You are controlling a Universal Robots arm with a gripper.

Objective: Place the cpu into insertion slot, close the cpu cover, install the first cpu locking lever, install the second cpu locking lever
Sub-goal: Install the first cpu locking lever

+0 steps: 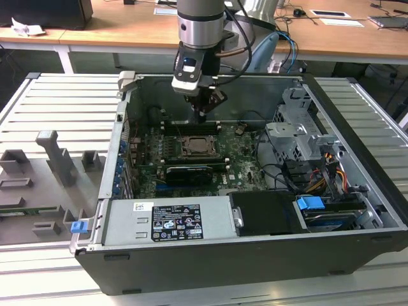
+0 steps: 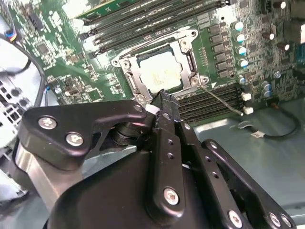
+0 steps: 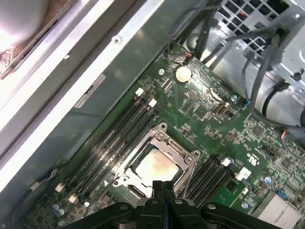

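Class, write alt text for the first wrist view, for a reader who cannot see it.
The shut gripper hangs over the cpu, a pale square chip seated under its cpu cover on a green circuit board. Black memory slots run along both sides, and a round coin battery sits farther off.

Arm (image 1: 200,22) upright, wrist (image 1: 191,69) pointing straight down; pincer (image 1: 201,116) fingers pressed together, tips lowest.
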